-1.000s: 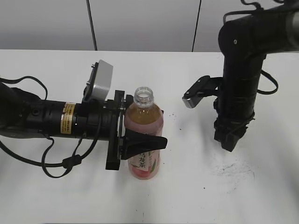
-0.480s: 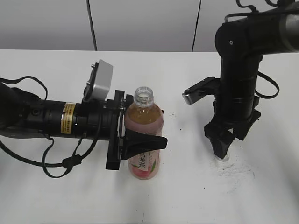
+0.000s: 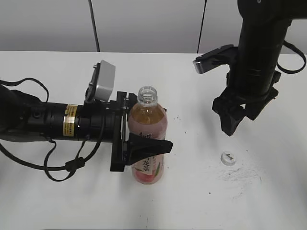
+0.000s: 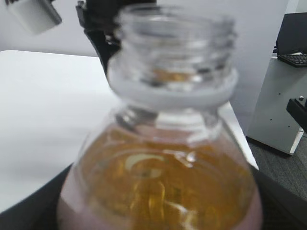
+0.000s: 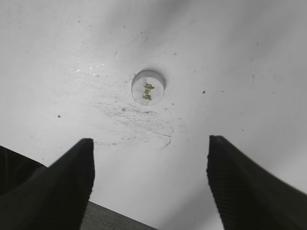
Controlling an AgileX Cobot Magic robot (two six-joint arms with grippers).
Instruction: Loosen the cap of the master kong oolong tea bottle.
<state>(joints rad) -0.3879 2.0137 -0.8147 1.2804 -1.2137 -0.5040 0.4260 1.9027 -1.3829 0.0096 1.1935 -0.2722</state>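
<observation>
Gripping the master kong oolong tea bottle (image 3: 148, 139) around its middle, the left end effector (image 3: 144, 146) is clenched on it, one dark finger crossing the pink label while the bottle stands upright on the desk (image 3: 192, 201). The neck is bare: the left wrist view looks straight at the open threaded mouth with amber tea below it, and no cap sits there.

Over on the other side, the cap (image 3: 227, 157) lies flat on the desk, top face up, below the right end effector (image 3: 235, 120) and clear of it. From the right wrist view the cap (image 5: 148, 87) sits ahead of the two spread fingers (image 5: 57, 187), centred between them, nothing held; that end effector is released and hanging above the desk. Scuffed grey marks smear the desk surface just beside the cap.

By the look of it the loosening is done and more, since the cap is fully off. The danger now sits with the bottle. It is open and nearly full, so any tilt or jolt from the left arm could slop tea over the rim. A harder squeeze could push liquid up the soft plastic walls. And if the left grip lets go unevenly, the tall bottle could rock and tip.
</observation>
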